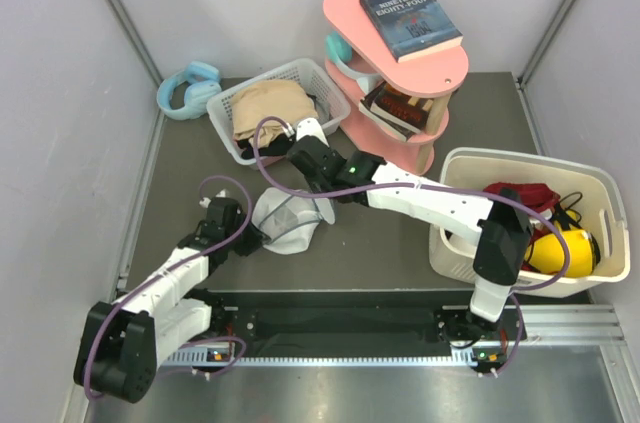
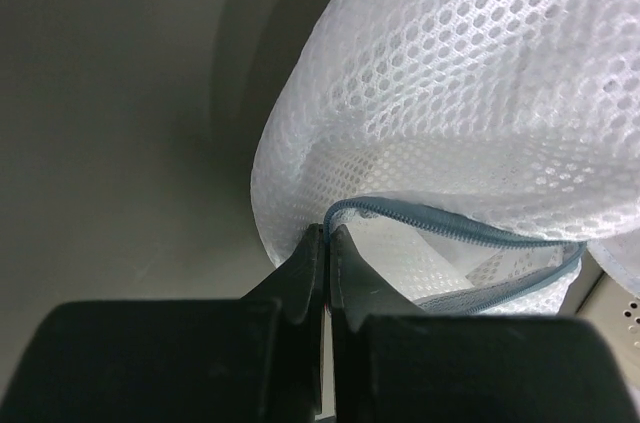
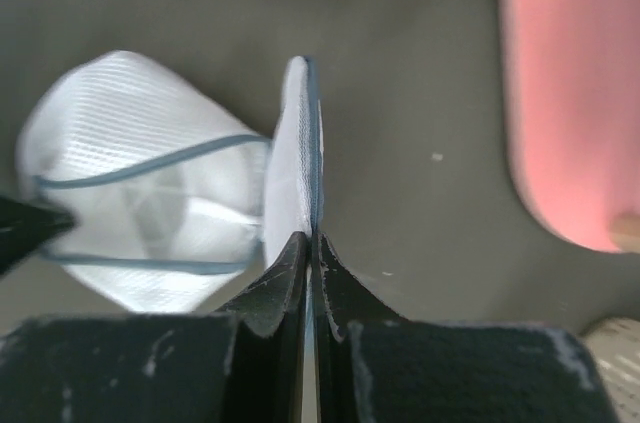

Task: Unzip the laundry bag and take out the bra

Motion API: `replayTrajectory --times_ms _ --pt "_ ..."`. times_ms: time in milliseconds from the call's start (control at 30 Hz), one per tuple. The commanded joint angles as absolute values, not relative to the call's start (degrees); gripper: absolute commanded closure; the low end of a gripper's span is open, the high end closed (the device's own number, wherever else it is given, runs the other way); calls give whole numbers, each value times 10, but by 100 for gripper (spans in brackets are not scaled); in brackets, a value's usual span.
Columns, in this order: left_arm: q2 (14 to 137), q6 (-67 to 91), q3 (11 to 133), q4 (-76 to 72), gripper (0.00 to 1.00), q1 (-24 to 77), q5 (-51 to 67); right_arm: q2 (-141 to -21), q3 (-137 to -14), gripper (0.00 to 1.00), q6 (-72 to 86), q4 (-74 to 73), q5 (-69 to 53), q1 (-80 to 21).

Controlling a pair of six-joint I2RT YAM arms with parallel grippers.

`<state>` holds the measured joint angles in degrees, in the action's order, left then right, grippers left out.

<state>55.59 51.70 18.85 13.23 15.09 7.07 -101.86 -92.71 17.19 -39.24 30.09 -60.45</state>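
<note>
The laundry bag (image 1: 285, 225) is lying on the dark table (image 1: 400, 253), in the middle, between the two arms; it is gaping open along its blue zipper band (image 2: 450, 228). The left gripper (image 2: 327, 235) is pinching the mesh edge right by the zipper, with its jaws shut tight on it; the right gripper (image 3: 308, 239) is pinching a thin flap of the bag on the other side, with its jaws shut on that too. The bag is looking very light and floppy; the soft mesh will likely be bending and sliding with any pull; the zipper band is looking like the firmest part, so that is the best place to be holding. I am not seeing the bra inside from here.
</note>
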Motion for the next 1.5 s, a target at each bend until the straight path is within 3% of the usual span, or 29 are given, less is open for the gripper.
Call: replayTrajectory --times_ms 0,300,367,433,500,600,733,933,1467 --pt "540 537 167 94 100 149 70 -1018 -941 100 196 -326 187 -616" --pt "526 551 157 92 100 149 69 -1064 -911 100 202 -210 -51 -632" --pt "526 555 155 91 100 149 68 -1071 -915 92 193 -199 -130 -632" --pt "526 556 155 92 100 149 64 -1071 -925 58 188 -208 -142 -630" --pt "521 556 156 102 100 149 59 -1044 -912 30 189 -215 -104 -623" --pt "512 556 159 117 100 149 52 -991 -861 21 216 -194 -89 -581" --pt "494 554 161 130 100 149 50 -949 -793 19 250 -156 -93 -502" --pt "494 549 167 134 100 149 49 -971 -760 21 253 -156 -77 -484" --pt "535 543 188 97 100 149 69 -1149 -885 25 218 -234 -82 -596"
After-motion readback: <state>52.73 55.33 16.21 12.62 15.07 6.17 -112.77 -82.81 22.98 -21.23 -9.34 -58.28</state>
